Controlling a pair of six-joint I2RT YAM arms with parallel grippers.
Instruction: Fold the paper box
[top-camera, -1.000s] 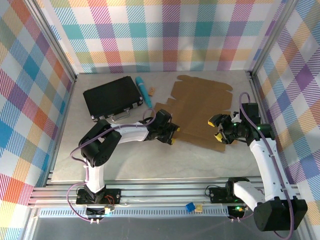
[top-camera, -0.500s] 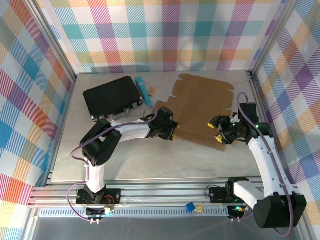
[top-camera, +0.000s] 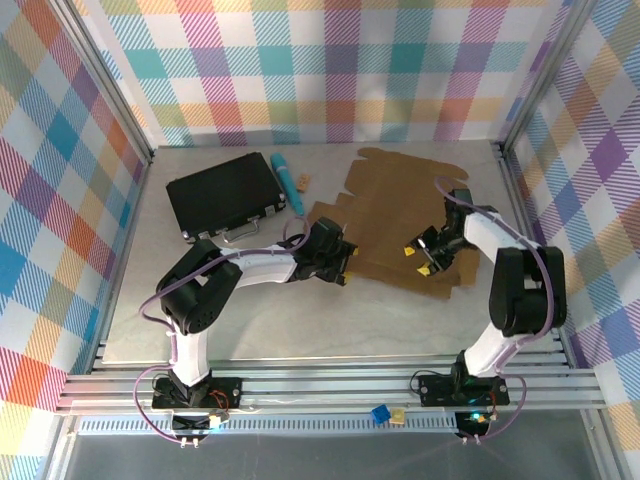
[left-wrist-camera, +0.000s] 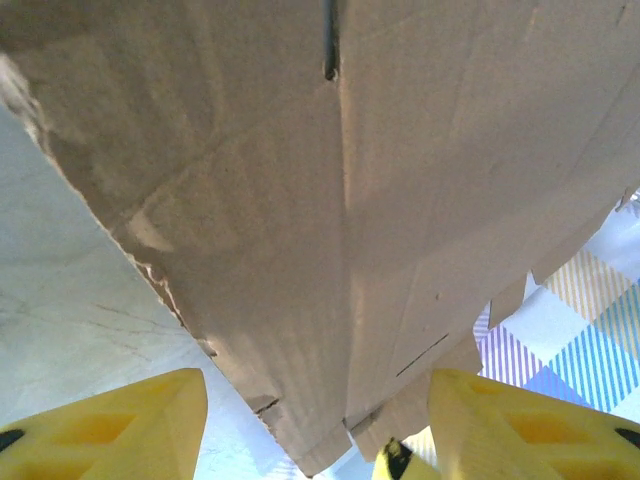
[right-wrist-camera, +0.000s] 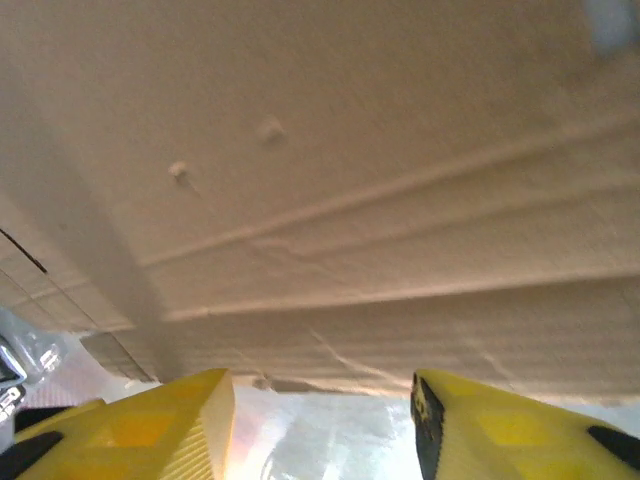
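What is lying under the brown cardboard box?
The grey table shows around the edges of the paper box, which lies unfolded on it. Anything beneath the sheet's middle is covered.

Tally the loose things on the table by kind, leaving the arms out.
paper box: 1
black case: 1
teal pen: 1
small tan piece, too small to identify: 1
Total: 4
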